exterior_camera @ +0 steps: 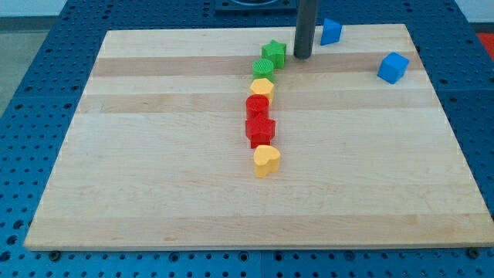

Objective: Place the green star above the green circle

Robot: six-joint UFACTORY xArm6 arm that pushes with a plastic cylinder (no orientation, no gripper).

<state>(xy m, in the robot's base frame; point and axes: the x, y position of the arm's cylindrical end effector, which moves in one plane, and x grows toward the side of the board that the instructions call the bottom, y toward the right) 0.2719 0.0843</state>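
Our wooden board [154, 193] lies on a blue perforated table [23, 116]. Near its top edge, the green star [273, 52] touches the green circle [263, 68], up-right of it. Our tip [302, 57], which has no pincer, stands just right of the star.

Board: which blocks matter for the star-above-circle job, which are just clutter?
Job: green star, green circle, my tip just right of the star.
Clutter: yellow block, two red blocks, yellow heart, two blue blocks.
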